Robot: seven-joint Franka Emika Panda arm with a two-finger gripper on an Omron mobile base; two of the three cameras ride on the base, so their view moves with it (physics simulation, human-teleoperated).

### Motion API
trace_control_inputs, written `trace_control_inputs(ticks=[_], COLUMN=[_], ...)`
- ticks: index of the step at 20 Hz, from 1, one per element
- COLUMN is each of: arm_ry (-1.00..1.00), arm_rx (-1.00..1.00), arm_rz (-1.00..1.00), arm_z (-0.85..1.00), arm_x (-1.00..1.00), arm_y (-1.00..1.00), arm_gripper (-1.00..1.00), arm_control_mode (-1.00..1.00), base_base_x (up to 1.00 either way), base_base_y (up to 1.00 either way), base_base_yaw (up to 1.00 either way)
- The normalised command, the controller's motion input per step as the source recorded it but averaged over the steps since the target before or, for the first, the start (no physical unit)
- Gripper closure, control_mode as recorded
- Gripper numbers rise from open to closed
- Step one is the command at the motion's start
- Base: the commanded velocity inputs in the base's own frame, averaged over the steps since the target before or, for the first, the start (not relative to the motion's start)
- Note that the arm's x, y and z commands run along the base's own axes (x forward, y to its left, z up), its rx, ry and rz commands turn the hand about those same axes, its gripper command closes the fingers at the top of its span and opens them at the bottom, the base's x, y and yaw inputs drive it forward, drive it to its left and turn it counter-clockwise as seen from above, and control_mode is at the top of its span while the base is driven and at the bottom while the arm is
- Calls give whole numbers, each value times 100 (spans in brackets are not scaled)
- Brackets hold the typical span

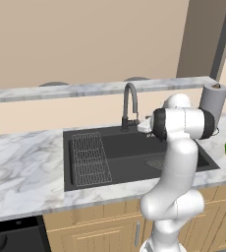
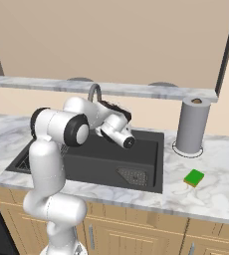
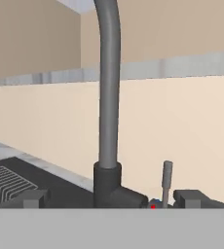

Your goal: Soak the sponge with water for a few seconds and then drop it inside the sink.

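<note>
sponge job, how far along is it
Nothing is finished yet. The sponge lies dry on the counter right of the sink, untouched, and no water runs from the faucet. In hand: the open gripper is at the faucet base, its handle just ahead. Left: start the water, fetch the sponge, soak it, drop it in the sink.

white arm bent forward, hand (image 3: 113,198) level, empty, fingers (image 3: 33,198) wide apart

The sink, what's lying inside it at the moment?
Inside the sink lie a wire rack on one side and a mesh drain on the other. The sponge sits outside, on the counter. The robot's arm covers part of the basin floor.
</note>
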Motion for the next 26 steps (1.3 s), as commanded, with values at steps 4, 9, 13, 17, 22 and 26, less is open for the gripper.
trace_control_inputs(ticks=[4, 9, 13, 17, 22, 26], arm_ry=[-5, -3, 0, 0, 0, 0], arm_rx=[0, 0, 0, 0, 0, 0], arm_rz=[0, -1, -1, -1, -2, -6], arm_z=[-3, 0, 2, 3, 0, 0], arm_x=[18, 23, 17, 11, 18, 28], arm_y=[0, 1, 1, 1, 0, 0], arm_gripper=[-100, -100, -100, -100, -100, -100], arm_control_mode=[-100, -100, -100, -100, -100, -100], base_base_x=[0, 0, 0, 0, 0, 0], base_base_y=[0, 0, 0, 0, 0, 0], base_base_yaw=[0, 0, 0, 0, 0, 0])
